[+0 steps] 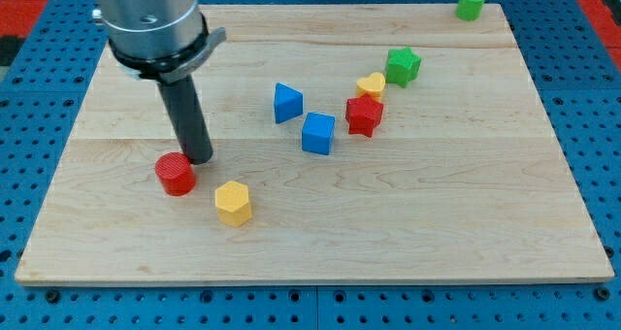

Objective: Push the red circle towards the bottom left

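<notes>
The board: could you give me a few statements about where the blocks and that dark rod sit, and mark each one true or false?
1. My tip is right beside the red circle, on its upper right. True.
2. The yellow hexagon sits at the view's top right corner. False: it lies near the bottom, just right of the red circle; the green cylinder is at the top right.
3. The blue cube lies left of the red star. True.
4. The yellow heart is far from the green star. False: they sit side by side.
5. There are two blue blocks. True: the cube and a blue triangle.
</notes>
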`<action>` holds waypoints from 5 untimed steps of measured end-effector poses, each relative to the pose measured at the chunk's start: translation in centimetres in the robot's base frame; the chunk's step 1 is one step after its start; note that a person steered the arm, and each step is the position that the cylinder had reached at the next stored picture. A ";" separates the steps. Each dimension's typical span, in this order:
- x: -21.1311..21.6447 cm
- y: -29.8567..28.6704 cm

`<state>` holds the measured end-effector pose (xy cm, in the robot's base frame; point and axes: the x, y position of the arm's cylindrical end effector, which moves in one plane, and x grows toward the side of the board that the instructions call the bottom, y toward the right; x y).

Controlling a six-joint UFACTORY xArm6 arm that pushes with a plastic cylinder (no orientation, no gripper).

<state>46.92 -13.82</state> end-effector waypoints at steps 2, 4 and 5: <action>3.3 2.5; 2.9 2.3; 2.9 -0.7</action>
